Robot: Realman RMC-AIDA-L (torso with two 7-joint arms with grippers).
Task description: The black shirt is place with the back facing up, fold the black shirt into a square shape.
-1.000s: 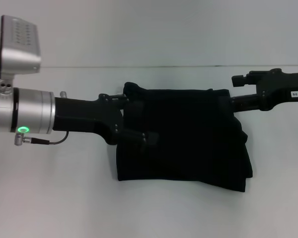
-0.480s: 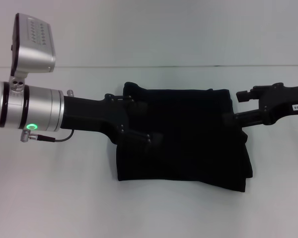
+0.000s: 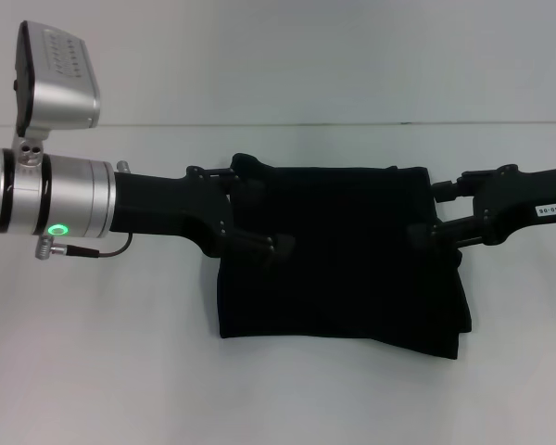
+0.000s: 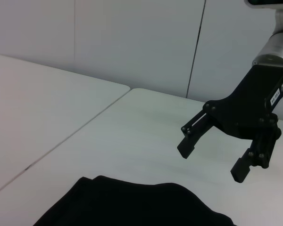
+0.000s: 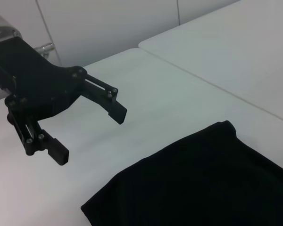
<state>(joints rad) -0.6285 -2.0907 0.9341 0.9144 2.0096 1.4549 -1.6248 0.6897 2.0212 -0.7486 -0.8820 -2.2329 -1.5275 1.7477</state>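
Head view: black shirt [image 3: 343, 269] folds indistinct

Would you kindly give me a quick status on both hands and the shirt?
Left hand open, above shirt's left edge. Right hand open, above its right edge. Black shirt folded, roughly square, flat on table. Nothing in the way.

Across the white table [image 4: 132, 127] the right end effector [image 4: 212, 157] hangs in the air above the surface, its two black fingers [image 4: 191, 139] spread apart with nothing between them, tips angled down toward the tabletop. Its black body runs up into a silver wrist [image 4: 278, 42] at the picture's edge. Nearer the camera lies the black shirt [image 4: 127, 202], a rounded dark fold of cloth resting flat on the table, well apart from those fingers. A seam [image 4: 61, 141] runs through the tabletop, and pale wall panels [image 4: 132, 37] stand behind.
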